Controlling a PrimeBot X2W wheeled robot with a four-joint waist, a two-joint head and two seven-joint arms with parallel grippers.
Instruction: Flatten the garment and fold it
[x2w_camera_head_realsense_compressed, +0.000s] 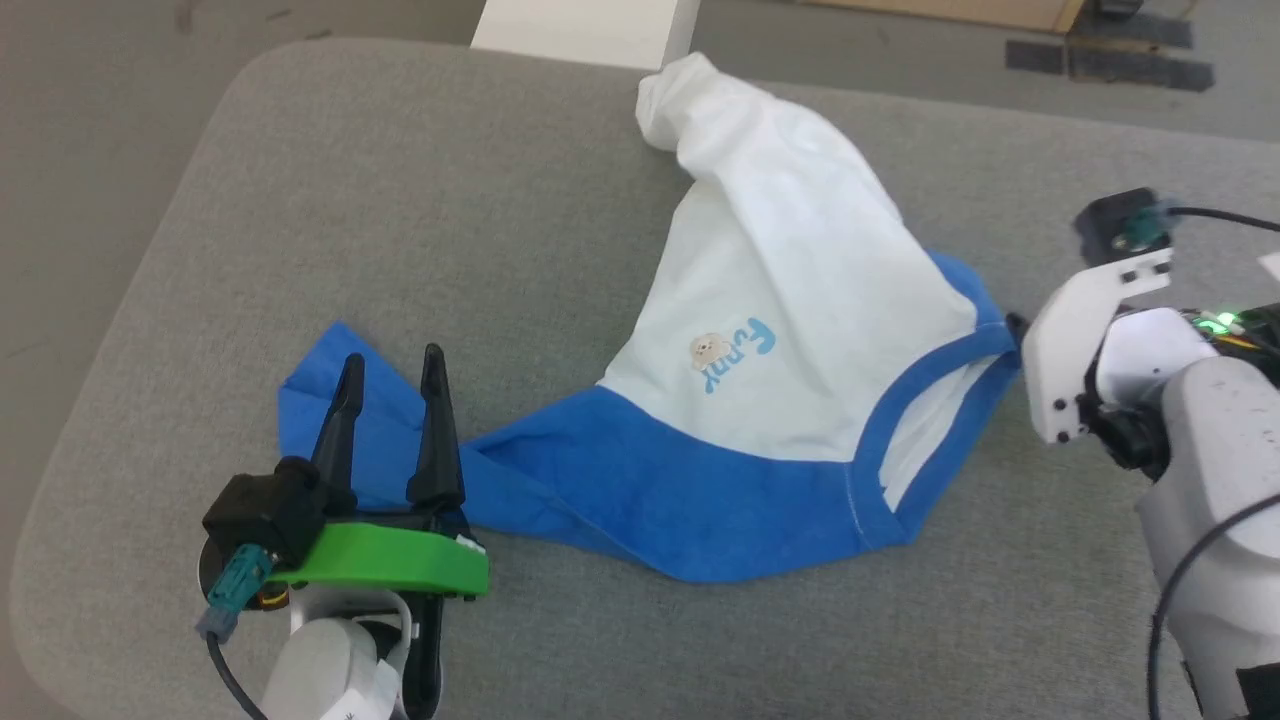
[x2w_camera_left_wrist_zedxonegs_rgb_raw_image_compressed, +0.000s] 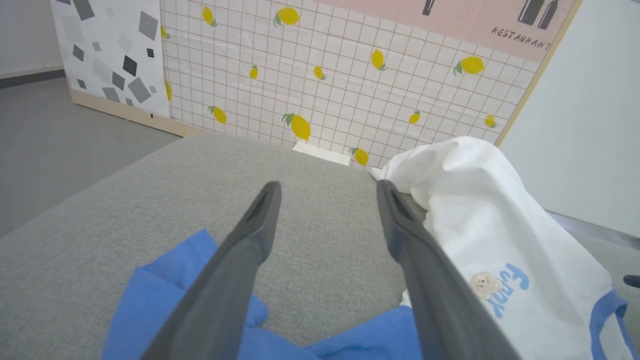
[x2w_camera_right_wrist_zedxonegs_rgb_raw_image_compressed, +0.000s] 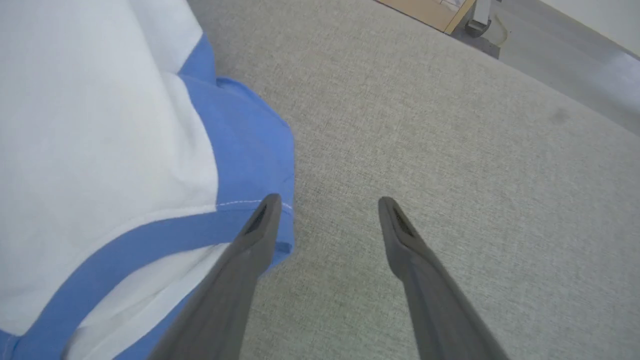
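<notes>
Near the near-left corner of the grey cushion (x2w_camera_head_realsense_compressed: 400, 200), left gripper (x2w_camera_head_realsense_compressed: 392, 356) wide open, empty, over the garment's (x2w_camera_head_realsense_compressed: 800, 300) blue sleeve, right gripper (x2w_camera_right_wrist_zedxonegs_rgb_raw_image_compressed: 327, 200) likewise open and empty beside the collar end; shoulder line runs left-right between them, white body bunched toward the far edge.

The left claw (x2w_camera_head_realsense_compressed: 392, 356) had dark tapered fingers (x2w_camera_head_realsense_compressed: 437, 420) and a green bracket (x2w_camera_head_realsense_compressed: 400, 565). The right forearm (x2w_camera_head_realsense_compressed: 1215, 440) was pale grey with a green light (x2w_camera_head_realsense_compressed: 1218, 322).

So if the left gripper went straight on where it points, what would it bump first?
Probably the bare grey cushion past the blue sleeve: the left gripper, open, aims at it. The white part of the garment lies just right of that line, though depth is unclear.
</notes>
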